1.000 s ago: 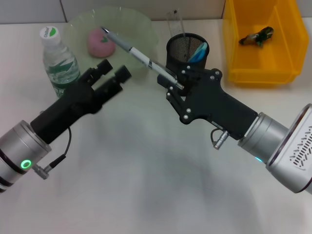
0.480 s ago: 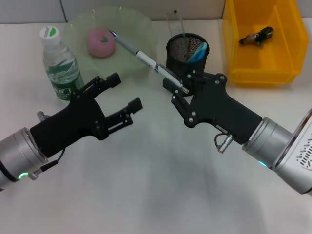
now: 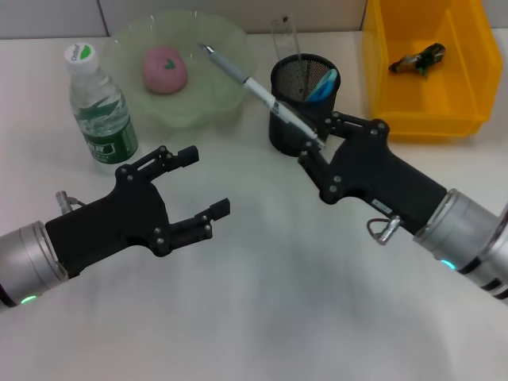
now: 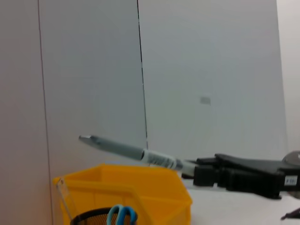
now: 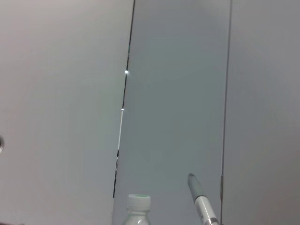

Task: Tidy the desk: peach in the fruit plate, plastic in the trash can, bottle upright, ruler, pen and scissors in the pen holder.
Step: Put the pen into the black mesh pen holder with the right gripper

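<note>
My right gripper is shut on a grey and white pen, held slanted beside the black mesh pen holder. The pen also shows in the left wrist view and the right wrist view. Blue-handled scissors and a clear ruler stand in the holder. My left gripper is open and empty over the bare table, front left. A pink peach lies in the pale green fruit plate. The water bottle stands upright at the left.
A yellow bin at the back right holds a crumpled piece of plastic. The bin also shows in the left wrist view, behind the holder's rim. A white wall stands behind the table.
My left gripper has drawn back toward the front. My right gripper has carried the pen to the right, closer to the pen holder.
</note>
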You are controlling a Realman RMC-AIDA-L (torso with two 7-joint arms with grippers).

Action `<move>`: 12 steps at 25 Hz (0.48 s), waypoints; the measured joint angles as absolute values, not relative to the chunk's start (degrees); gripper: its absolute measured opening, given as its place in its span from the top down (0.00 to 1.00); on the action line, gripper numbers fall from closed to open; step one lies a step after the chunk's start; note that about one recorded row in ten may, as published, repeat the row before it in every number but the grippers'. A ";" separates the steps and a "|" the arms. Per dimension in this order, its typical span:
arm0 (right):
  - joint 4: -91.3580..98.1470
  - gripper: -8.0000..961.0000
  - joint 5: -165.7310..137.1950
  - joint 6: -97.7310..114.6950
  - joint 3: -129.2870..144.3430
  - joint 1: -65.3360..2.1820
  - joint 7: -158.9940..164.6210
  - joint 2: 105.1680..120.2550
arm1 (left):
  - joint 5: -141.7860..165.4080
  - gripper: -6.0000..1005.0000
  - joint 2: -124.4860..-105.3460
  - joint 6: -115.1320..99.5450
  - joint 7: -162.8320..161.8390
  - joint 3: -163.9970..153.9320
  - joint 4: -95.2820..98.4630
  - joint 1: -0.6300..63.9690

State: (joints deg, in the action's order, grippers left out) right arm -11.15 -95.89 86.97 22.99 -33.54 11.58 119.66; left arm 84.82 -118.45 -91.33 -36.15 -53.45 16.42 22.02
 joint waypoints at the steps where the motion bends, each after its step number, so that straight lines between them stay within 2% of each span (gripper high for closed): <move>1: -10.52 0.80 -95.94 87.20 23.07 -33.36 13.10 119.57 | 84.82 0.18 -118.45 -91.03 -36.09 -53.47 16.42 22.00; 12: 5.06 0.80 -107.73 91.02 23.20 -30.85 36.86 119.30 | 84.82 0.18 -118.48 -88.99 -35.94 -53.59 16.52 22.40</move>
State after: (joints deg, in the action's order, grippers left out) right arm 5.06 -107.73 91.02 23.20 -30.85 36.86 119.30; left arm 84.82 -118.48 -88.99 -35.94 -53.59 16.52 22.40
